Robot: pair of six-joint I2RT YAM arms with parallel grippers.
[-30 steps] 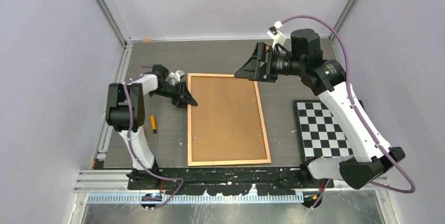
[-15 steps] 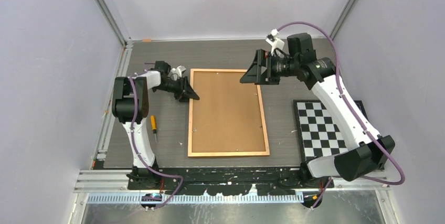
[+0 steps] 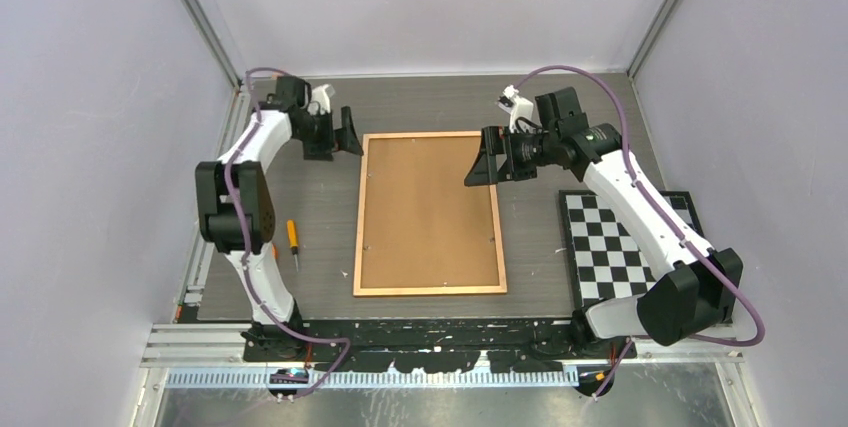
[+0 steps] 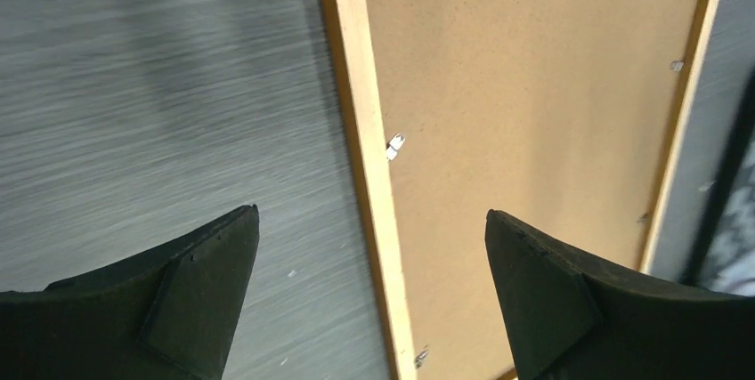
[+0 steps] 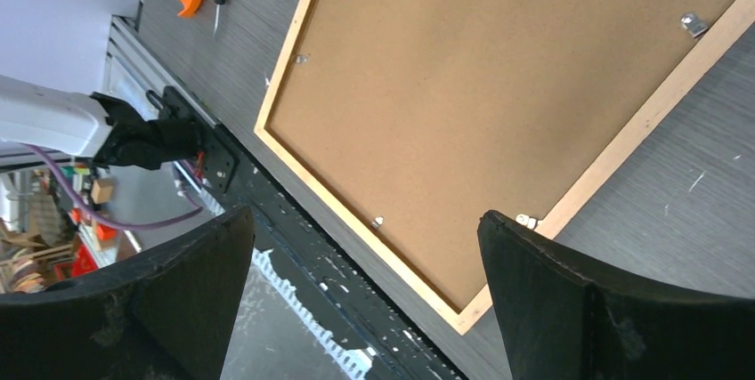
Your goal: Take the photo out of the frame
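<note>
The frame [image 3: 430, 212] lies face down in the middle of the table, its plain brown board back up and its thin wooden border [image 4: 365, 131] all round. Small metal tabs [image 4: 394, 142] sit along the inner edge. The photo is hidden under the board. My left gripper [image 3: 350, 134] hovers open at the frame's far left corner, and its own view shows the left border between the fingers [image 4: 196, 291]. My right gripper [image 3: 476, 160] is open above the frame's far right edge, holding nothing. In the right wrist view the board [image 5: 499, 86] fills the space ahead of the right gripper [image 5: 365, 220].
A black-and-white checkered mat [image 3: 630, 247] lies right of the frame under the right arm. A yellow-handled screwdriver [image 3: 292, 240] lies left of the frame, beside the left arm's base. Grey walls close in the table on three sides.
My left gripper has opened and swung from the frame's left edge up to its far left corner. The right gripper has come down and nearer. The frame has shifted slightly away from the near edge.
</note>
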